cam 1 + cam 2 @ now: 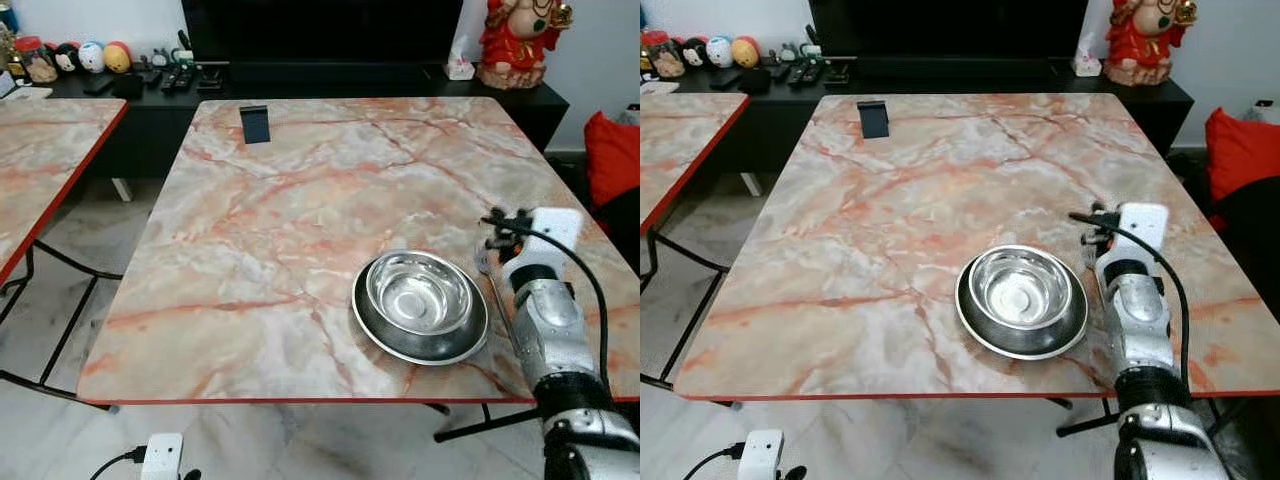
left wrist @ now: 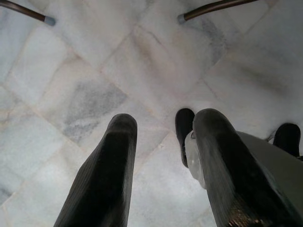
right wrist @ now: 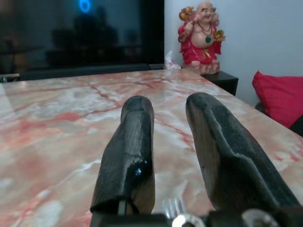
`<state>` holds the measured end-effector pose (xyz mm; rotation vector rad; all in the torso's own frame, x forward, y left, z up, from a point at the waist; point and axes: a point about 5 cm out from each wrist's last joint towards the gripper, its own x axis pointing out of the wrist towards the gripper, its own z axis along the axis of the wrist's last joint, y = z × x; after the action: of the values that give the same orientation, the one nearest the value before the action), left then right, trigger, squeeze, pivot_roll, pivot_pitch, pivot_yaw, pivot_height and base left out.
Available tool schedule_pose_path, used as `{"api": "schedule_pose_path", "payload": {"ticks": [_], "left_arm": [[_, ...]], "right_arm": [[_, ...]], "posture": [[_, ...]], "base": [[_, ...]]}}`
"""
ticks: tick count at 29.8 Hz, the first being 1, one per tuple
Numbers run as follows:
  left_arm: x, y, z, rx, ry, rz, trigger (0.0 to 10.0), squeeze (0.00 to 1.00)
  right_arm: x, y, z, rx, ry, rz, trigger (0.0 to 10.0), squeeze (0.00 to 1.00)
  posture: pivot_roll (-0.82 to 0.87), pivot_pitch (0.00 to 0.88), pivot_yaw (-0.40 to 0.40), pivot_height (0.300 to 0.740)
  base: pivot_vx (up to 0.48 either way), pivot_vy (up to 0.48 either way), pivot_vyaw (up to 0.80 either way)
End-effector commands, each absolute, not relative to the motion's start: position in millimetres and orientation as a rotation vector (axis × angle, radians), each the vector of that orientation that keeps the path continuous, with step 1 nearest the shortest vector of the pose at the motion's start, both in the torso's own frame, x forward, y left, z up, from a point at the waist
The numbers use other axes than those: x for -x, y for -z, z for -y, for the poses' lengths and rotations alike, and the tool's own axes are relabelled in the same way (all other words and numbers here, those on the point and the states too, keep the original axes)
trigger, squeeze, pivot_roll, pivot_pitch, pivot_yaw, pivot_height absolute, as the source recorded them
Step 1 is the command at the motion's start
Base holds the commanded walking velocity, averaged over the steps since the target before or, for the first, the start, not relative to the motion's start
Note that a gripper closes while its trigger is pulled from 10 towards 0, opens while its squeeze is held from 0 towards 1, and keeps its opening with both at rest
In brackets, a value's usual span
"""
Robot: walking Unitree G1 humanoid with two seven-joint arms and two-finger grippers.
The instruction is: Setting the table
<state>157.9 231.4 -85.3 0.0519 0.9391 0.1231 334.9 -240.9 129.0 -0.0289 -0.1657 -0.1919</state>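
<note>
Our right gripper [image 3: 163,156] hovers low over the marble table [image 1: 300,220], fingers apart and empty, the fork [image 1: 492,285] beneath, just right of the steel bowl [image 1: 418,292] on its plate [image 1: 372,325].

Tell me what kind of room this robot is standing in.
Most likely a home living and dining room: a marble-patterned dining table carries a steel bowl set on a plate, and behind it a dark sideboard with a TV and a red figurine.
</note>
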Motion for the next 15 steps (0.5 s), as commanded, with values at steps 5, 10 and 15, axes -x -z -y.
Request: {"api": "schedule_pose_path", "payload": {"ticks": [5, 10, 15], "left_arm": [[-149.0, 87.2, -238.5, -0.076, -0.134, -0.966, 10.0, 0.0], [-145.8, 87.7, -241.5, -0.082, -0.144, -0.975, 10.0, 0.0], [-143.4, 87.9, -244.3, -0.089, -0.152, -0.981, 10.0, 0.0]], "right_arm": [[-309.2, -128.5, 225.1, 0.026, 0.197, 0.3, 10.0, 0.0], [-297.4, -123.5, 214.3, 0.039, 0.19, 0.299, 10.0, 0.0], [-291.5, -121.8, 207.7, 0.039, 0.18, 0.292, 10.0, 0.0]], "posture": [[-0.02, 0.0, 0.002, 0.74], [-0.03, 0.0, 0.002, 0.74], [-0.03, 0.0, 0.001, 0.74]], "base": [[0.0, 0.0, 0.0], [0.0, 0.0, 0.0], [0.0, 0.0, 0.0]]}}
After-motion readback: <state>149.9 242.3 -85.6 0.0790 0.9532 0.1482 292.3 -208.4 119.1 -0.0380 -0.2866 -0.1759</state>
